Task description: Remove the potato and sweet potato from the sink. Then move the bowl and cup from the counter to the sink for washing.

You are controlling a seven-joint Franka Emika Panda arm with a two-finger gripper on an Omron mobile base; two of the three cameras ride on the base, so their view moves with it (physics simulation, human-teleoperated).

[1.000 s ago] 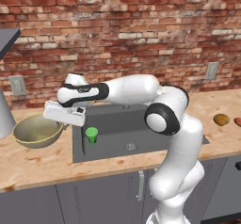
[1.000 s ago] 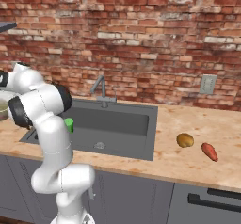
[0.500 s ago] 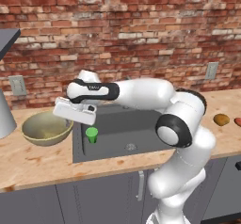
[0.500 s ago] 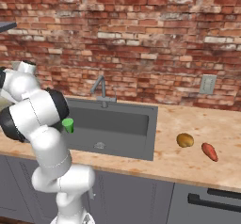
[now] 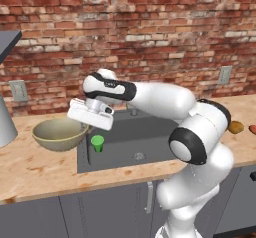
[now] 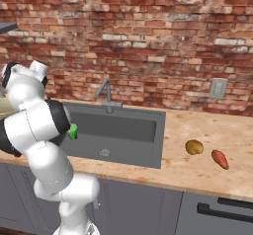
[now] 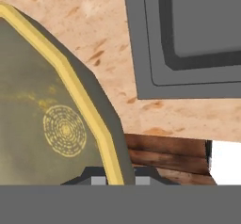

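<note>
Bowl rim between the fingers

Bowl (image 5: 57, 133) is held above the counter (image 5: 35, 169) left of the sink (image 5: 135, 139); treat it as rigid and slick. Your gripper (image 7: 113, 178) straddles the rim, clamped; keep the pinch there. Cup (image 5: 97, 143) is already in the basin

The bowl (image 5: 59, 133) is looking like matt glazed pottery, olive with a pale rim. The surface (image 5: 45, 169) is showing mottled, polished stone. The sink (image 6: 118, 130) is appearing as matt dark grey, its tap (image 6: 106, 94) dull metal. The wall (image 6: 148, 46) is showing rough brick.
</note>
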